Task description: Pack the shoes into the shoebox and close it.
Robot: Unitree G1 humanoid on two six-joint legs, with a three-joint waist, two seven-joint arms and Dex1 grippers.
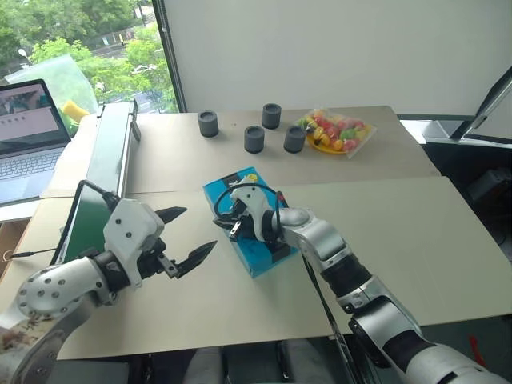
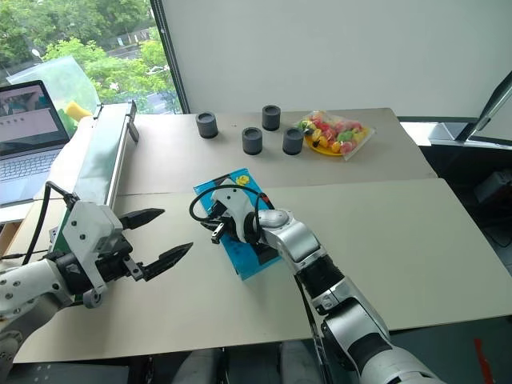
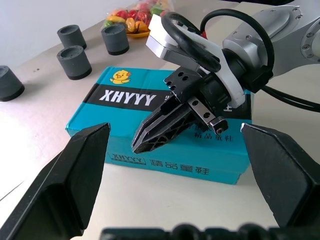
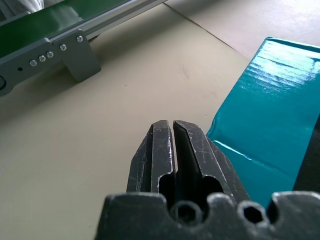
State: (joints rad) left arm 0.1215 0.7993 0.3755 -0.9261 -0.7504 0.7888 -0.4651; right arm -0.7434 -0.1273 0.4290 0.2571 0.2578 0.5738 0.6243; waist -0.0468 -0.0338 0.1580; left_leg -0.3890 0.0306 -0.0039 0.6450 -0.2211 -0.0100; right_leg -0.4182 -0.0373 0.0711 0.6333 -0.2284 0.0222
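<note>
The shoebox (image 1: 250, 220) lies lid-down under the right gripper (image 3: 150, 137), whose fingers are pressed together, empty. The left gripper (image 1: 186, 234) is spread wide alongside. Closing appears finished; withdrawal is judged next.

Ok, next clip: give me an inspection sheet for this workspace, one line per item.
Surface: beige table, two boards butted together.
Job's things: turquoise shoebox lying closed, lid down; shoes nothing seen.
Clutter: four dark grey cylinders at the far side; bag of colourful items beside them.
Grippers: left gripper open, beside the box; right gripper shut, over the box lid.
Cables: black cable looped at the right wrist.
Surroundings: green conveyor belt, laptop, window with trees.
</note>
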